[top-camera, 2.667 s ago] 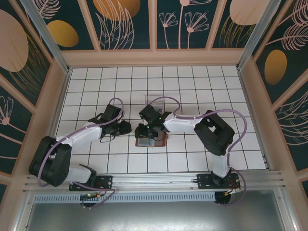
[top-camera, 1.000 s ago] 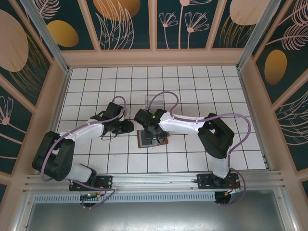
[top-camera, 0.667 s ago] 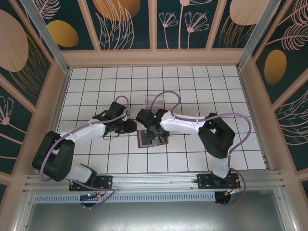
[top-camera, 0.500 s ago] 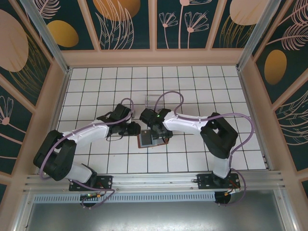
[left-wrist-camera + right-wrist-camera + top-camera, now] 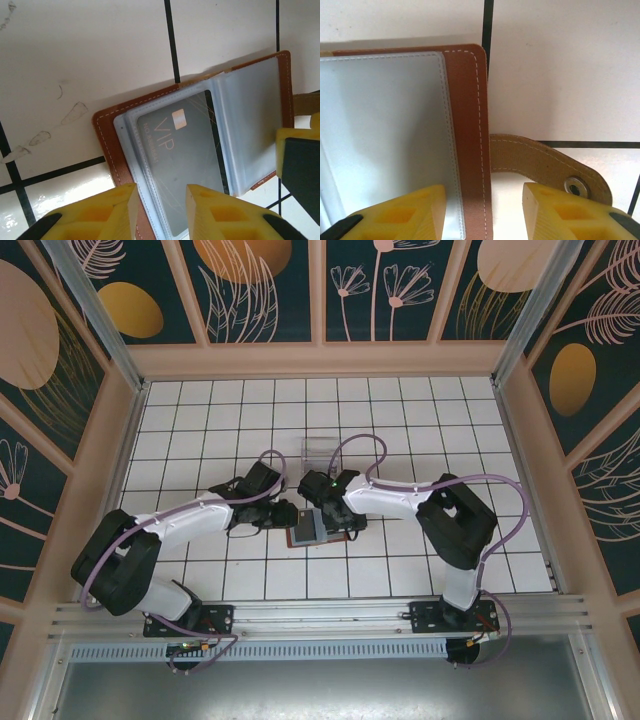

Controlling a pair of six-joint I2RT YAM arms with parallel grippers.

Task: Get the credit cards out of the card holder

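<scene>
Card holder: I have the brown leather card holder (image 5: 306,528) lying open and flat near the middle of the counter (image 5: 480,440), a little toward the near edge. Its clear sleeves (image 5: 250,115) face up.
Credit cards: One dark grey card marked VIP (image 5: 185,150) sits inside a sleeve of the holder. I cannot tell whether more cards lie in the other sleeves.
Snap tab: The tan snap tab (image 5: 540,162) sticks out from the holder's stitched brown edge. It lies flat on the white tile, with its metal stud (image 5: 575,188) facing up.
Left gripper: The left gripper (image 5: 161,205) hangs over the holder's left end as the top camera sees it. Its jaws are apart and nothing is clamped. The leather border and the sleeve edge show in the gap between the yellow tips. I cannot tell whether the tips touch the holder.
Right gripper: The right gripper (image 5: 484,210) hangs over the opposite end, by the tab. Its jaws are apart, one tip over the pale sleeve and the other over the tile just beside the tab. The stitched edge runs between them, and nothing is gripped.
Acrylic stand: A clear acrylic stand (image 5: 320,450) sits apart from the holder, farther toward the far edge of the counter.
</scene>
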